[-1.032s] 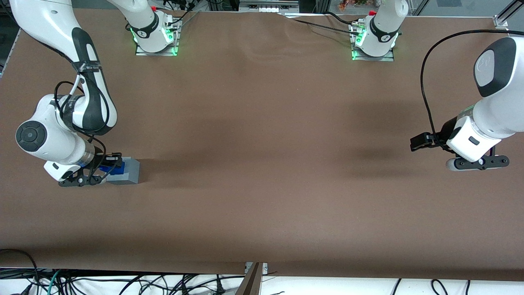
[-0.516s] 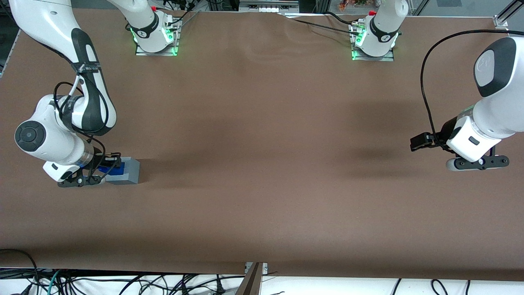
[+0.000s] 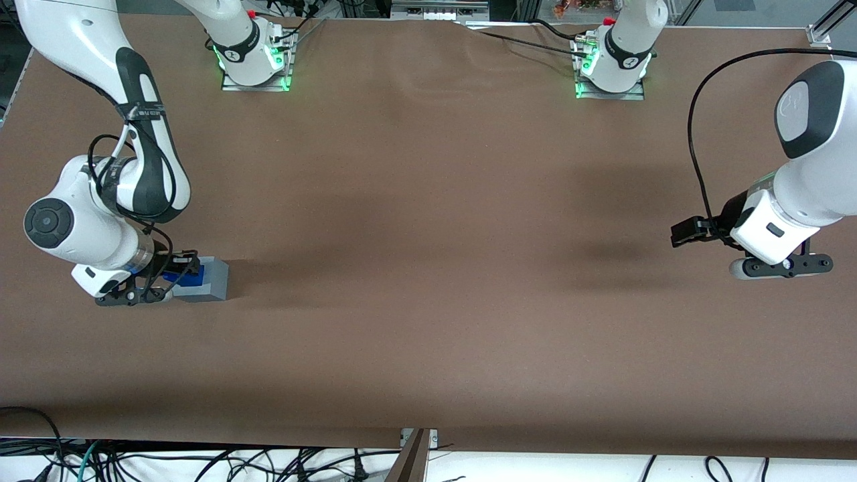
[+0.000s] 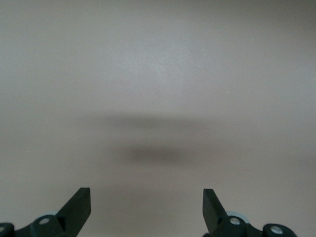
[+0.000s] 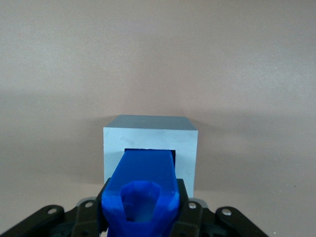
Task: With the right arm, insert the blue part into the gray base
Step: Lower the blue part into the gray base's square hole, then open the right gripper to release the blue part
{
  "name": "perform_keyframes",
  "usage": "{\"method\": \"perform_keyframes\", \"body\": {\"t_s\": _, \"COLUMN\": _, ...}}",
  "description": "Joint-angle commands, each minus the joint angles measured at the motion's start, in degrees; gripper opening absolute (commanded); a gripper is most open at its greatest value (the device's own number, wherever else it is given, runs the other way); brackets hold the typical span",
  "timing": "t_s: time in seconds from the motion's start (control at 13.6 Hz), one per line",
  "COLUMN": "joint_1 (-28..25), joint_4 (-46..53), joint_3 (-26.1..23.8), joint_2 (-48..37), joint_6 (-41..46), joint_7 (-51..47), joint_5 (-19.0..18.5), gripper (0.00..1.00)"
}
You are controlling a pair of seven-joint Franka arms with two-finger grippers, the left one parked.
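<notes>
Jaws clamped tight on the blue part [image 5: 142, 190], one finger pressed to each side of it. The gripper [image 5: 143, 210] has it firmly, and the part's leading end sits right in the square recess of the gray base [image 5: 150, 143]. From the front, the gripper [image 3: 175, 271] hangs low over the brown table [image 3: 428, 301] in the middle left of the frame, blue part [image 3: 182, 277] showing between the fingers, touching the gray base [image 3: 213, 280]. The right arm [image 3: 100, 201] bends down to it from the upper left of the frame.
</notes>
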State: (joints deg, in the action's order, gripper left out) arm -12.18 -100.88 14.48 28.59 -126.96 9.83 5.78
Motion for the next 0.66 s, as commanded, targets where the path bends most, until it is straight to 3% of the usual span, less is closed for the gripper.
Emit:
{"method": "perform_keyframes", "body": {"t_s": 0.0, "joint_1": 0.4, "joint_4": 0.7, "joint_3": -0.2, "joint_2": 0.9, "joint_6": -0.2, "joint_7": 1.3, "joint_5": 1.2, "gripper": 0.01}}
{"method": "perform_keyframes", "body": {"t_s": 0.07, "joint_1": 0.4, "joint_4": 0.8, "joint_3": -0.2, "joint_2": 0.9, "joint_6": -0.2, "joint_7": 1.3, "joint_5": 1.2, "gripper": 0.27}}
{"method": "perform_keyframes", "body": {"t_s": 0.15, "joint_1": 0.4, "joint_4": 0.9, "joint_3": -0.2, "joint_2": 0.9, "joint_6": -0.2, "joint_7": 1.1, "joint_5": 1.2, "gripper": 0.99}}
{"method": "perform_keyframes", "body": {"t_s": 0.59, "joint_1": 0.1, "joint_4": 1.6, "joint_3": -0.2, "joint_2": -1.4, "joint_6": 1.4, "joint_7": 1.2, "joint_5": 1.2, "gripper": 0.99}}
